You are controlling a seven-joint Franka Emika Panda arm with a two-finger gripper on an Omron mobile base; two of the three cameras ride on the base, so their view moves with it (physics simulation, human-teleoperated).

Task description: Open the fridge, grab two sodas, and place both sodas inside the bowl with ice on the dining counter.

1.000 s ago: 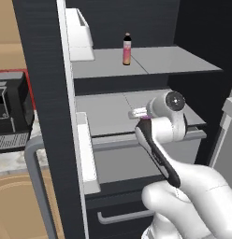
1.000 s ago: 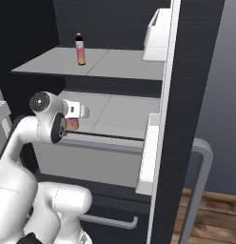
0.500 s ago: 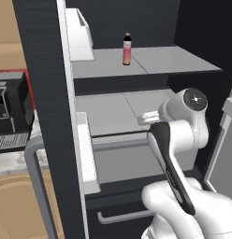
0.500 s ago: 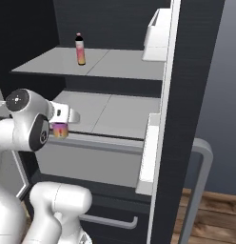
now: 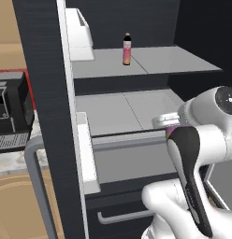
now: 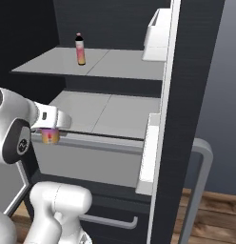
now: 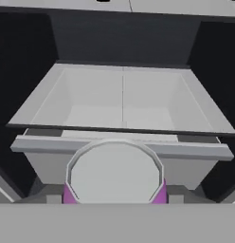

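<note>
While the fridge (image 6: 186, 95) stands open, the claw (image 6: 49, 129) pinches the can (image 6: 50, 136), upright between its fingers.

A black coffee machine (image 5: 8, 112) stands on a marbled worktop (image 5: 15, 156).

The can (image 6: 50, 136) shows little of itself: in the right base view the white hand covers its top, in the left base view the arm's dark link hides most of its body, and in the hand view the lower edge cuts it off below the lid. The fingers around it are partly hidden, but their hold can be judged. The bottle (image 5: 126, 49) on the upper shelf (image 5: 183, 60) is too small to read. The coffee machine (image 5: 10, 114) is cut by the left edge.
</note>
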